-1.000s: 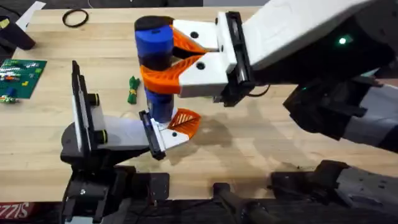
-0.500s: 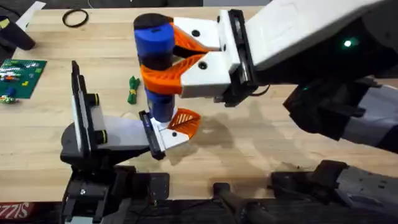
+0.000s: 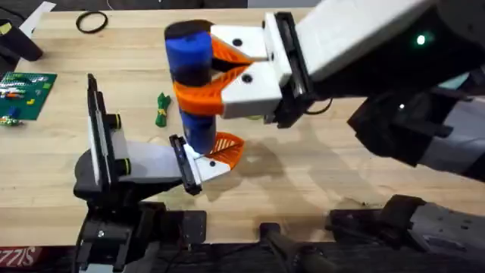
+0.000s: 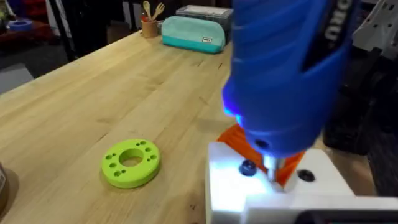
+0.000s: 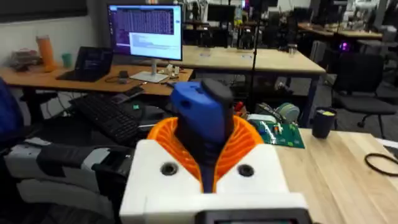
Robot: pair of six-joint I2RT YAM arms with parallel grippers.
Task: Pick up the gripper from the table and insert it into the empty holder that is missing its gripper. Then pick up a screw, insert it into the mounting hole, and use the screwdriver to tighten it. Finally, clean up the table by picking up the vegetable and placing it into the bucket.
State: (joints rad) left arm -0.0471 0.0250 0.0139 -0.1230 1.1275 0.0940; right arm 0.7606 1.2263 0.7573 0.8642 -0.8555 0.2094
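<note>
My right gripper (image 3: pixel 195 72) is shut on the blue screwdriver (image 3: pixel 184 49), with its big orange fingers (image 5: pixel 245 140) clamped on the barrel. The tool stands upright over the white holder (image 3: pixel 151 161) at the end of the left arm. The small ribbed orange gripper (image 3: pixel 227 149) sits in that holder. In the left wrist view the screwdriver (image 4: pixel 280 68) points down onto the holder's white face (image 4: pixel 224 186). Its tip is beside a dark screw head (image 4: pixel 247 167) and the orange gripper (image 4: pixel 233 138). A green vegetable (image 3: pixel 161 108) lies on the table left of the tool. The bucket is at the table's far left corner.
A green circuit board (image 3: pixel 26 91) and a black ring (image 3: pixel 92 22) lie at the far left. A lime-green disc with holes (image 4: pixel 130 162) rests on the wood near the holder. A teal pouch (image 4: pixel 189 34) sits at the table's far end.
The right arm has shifted very slightly, and the screwdriver's lower shaft has moved a touch to the right. The holder, orange gripper and vegetable stay put.
</note>
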